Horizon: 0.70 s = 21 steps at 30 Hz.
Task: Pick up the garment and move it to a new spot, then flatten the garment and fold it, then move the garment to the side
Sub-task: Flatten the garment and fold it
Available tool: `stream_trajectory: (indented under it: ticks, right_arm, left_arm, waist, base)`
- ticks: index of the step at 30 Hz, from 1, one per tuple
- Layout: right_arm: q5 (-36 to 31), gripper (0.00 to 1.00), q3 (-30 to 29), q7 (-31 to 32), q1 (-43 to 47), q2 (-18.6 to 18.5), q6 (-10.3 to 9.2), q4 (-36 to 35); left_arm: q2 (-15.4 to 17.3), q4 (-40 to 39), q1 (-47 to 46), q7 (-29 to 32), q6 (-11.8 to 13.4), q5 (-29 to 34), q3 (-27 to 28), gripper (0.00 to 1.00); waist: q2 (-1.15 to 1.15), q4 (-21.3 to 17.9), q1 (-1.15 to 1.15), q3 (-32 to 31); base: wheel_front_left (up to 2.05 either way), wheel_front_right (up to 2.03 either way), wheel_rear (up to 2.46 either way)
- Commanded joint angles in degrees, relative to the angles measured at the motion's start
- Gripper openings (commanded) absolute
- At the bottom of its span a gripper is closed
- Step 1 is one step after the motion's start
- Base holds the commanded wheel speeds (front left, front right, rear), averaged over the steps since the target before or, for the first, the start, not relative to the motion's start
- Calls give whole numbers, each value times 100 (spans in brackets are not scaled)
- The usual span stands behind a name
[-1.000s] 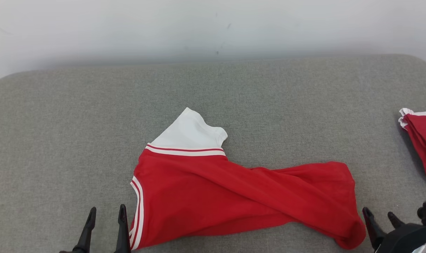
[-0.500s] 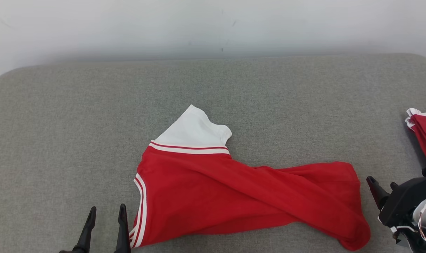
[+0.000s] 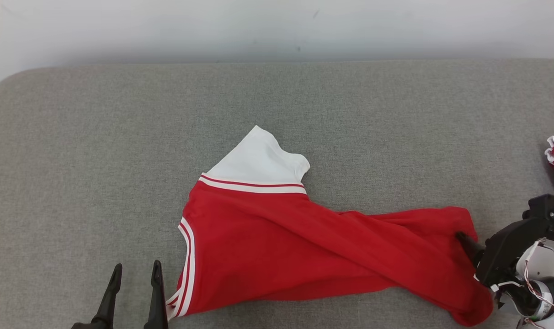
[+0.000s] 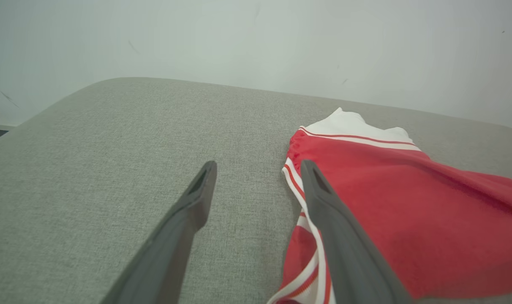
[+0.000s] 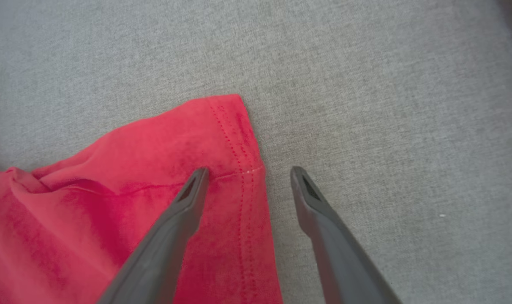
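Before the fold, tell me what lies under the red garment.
The grey fabric surface shows around the red garment on every side; its twisted layers cover whatever lies directly beneath.

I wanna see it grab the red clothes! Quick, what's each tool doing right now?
Left tool: open, holding nothing, beside the red garment at its striped edge.
Right tool: open, holding nothing, astride the garment's hem corner.

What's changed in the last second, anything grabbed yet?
The right gripper moved forward and inward over the right hem of the garment, jaws open astride its edge; nothing gripped. The left gripper stayed put, open; garment unmoved.
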Motion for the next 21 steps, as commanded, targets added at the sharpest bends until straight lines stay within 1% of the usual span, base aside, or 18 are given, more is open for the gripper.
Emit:
stream_trajectory:
  ticks: [1, 3, 4, 5, 6, 7, 9, 10, 11, 14, 20, 21]
  right_arm:
    - [109, 100, 54, -42, -78, -31, -12, 65]
    - [170, 100, 100, -87, -100, -53, -12, 130]
    - [186, 97, 123, -109, -105, -73, -12, 160]
    - [209, 87, 149, -132, -115, -80, -12, 192]
    - [221, 76, 180, -161, -135, -82, -12, 215]
    - [236, 48, 204, -175, -151, -88, -12, 244]
    - [270, 36, 261, -252, -176, -127, -12, 276]
    - [286, 12, 278, -280, -179, -149, -12, 295]
    - [299, 0, 304, -316, -178, -165, -12, 302]
    - [329, 0, 389, -486, -219, -236, -12, 264]
    - [180, 0, 516, -948, -353, -410, -12, 51]
    - [180, 0, 516, -948, -353, -410, -12, 51]
  left_arm:
    - [-7, -29, -49, -16, -7, 64, 19, 100]
    - [-7, -41, -57, -16, -13, 56, 25, 100]
    - [-7, -44, -58, -16, -18, 48, 27, 100]
    - [-7, -46, -58, -16, -14, 49, 28, 100]
    - [-7, -45, -55, -16, -17, 47, 32, 100]
    - [-7, -43, -53, -16, -20, 47, 35, 100]
    - [-7, -36, -52, -16, -25, 44, 29, 100]
    - [-7, -31, -52, -16, -28, 44, 28, 100]
    - [-7, -28, -49, -16, -30, 41, 27, 100]
    - [-7, -13, -36, -16, -27, 39, 24, 100]
    - [-7, 28, 40, -16, -8, 6, -8, 100]
    - [-7, 28, 40, -16, -8, 6, -8, 100]
  waist:
    - [0, 11, 0, 24]
    - [0, 20, 0, 40]
    - [0, 23, 0, 47]
    - [0, 26, 0, 52]
    - [0, 27, 0, 57]
    - [0, 28, 0, 60]
    - [0, 33, 0, 69]
    - [0, 36, 0, 70]
    - [0, 37, 0, 68]
    - [0, 38, 0, 60]
    - [0, 52, 0, -54]
    - [0, 52, 0, -54]
  base:
    - [0, 0, 0]
    - [0, 0, 0]
    - [0, 0, 0]
    - [0, 0, 0]
    - [0, 0, 0]
    - [0, 0, 0]
    - [0, 0, 0]
    - [0, 0, 0]
    - [0, 0, 0]
    - [0, 0, 0]
    - [0, 0, 0]
    - [0, 0, 0]
